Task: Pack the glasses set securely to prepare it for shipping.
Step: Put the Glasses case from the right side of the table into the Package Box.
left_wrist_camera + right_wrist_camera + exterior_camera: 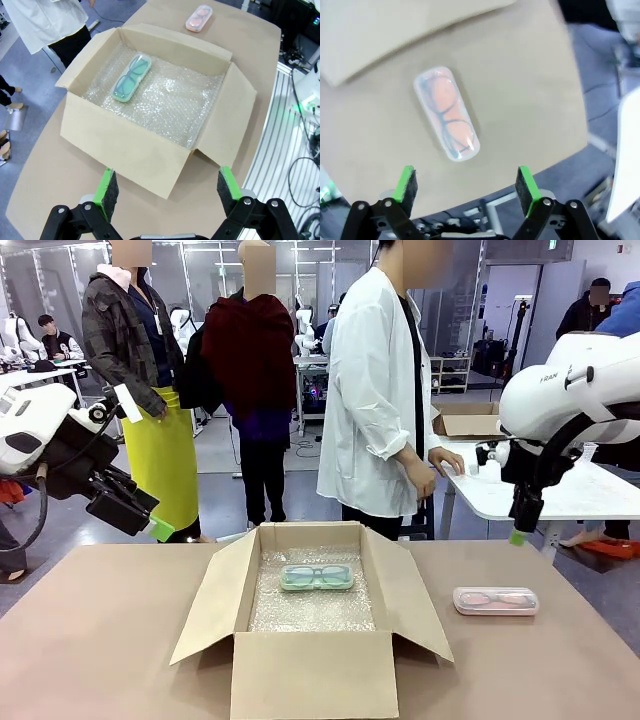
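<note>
1 of 2 done: the mint case (pixel 316 577) lay in the box (pixel 310 675) at centre. The pink case (pixel 495 600) sat outside, lower right. The left gripper (pixel 166 170) and right gripper (pixel 465 169) hung spread, empty.

I see a mint green case (pixel 316 577), a pale pink case (pixel 496 601), a brown box (pixel 310 675), clear bubbly wrap (pixel 310 613), and a tan counter (pixel 100 640).
</note>
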Controlling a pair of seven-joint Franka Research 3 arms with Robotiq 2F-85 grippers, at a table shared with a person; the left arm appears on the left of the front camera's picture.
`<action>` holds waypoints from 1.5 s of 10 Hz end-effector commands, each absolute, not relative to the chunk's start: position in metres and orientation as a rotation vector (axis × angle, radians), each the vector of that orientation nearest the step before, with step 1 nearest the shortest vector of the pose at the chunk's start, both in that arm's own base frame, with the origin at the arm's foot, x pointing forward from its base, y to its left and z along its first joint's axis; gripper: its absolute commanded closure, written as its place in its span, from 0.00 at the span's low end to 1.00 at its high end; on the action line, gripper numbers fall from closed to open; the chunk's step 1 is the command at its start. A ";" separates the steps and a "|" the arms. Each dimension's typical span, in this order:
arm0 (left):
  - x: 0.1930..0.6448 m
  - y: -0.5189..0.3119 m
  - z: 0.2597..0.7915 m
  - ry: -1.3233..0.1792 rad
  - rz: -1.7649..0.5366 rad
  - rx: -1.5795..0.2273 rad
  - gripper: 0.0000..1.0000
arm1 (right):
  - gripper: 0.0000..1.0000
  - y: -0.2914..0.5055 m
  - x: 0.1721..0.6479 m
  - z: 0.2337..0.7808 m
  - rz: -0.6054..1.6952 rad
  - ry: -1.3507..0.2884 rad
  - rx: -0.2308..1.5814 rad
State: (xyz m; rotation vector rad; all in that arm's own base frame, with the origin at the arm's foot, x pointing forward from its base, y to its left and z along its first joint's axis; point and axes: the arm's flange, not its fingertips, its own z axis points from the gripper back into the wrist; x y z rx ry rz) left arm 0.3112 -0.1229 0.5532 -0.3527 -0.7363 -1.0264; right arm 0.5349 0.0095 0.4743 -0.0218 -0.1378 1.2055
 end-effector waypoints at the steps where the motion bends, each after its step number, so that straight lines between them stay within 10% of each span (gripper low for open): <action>1: 0.311 -0.121 0.553 -0.739 -1.035 -0.371 0.00 | 0.00 0.001 0.526 0.463 1.401 -0.035 -0.033; 15: 0.311 -0.121 0.553 -0.739 -1.035 -0.371 0.00 | 0.00 0.006 0.555 0.350 1.569 -0.124 0.034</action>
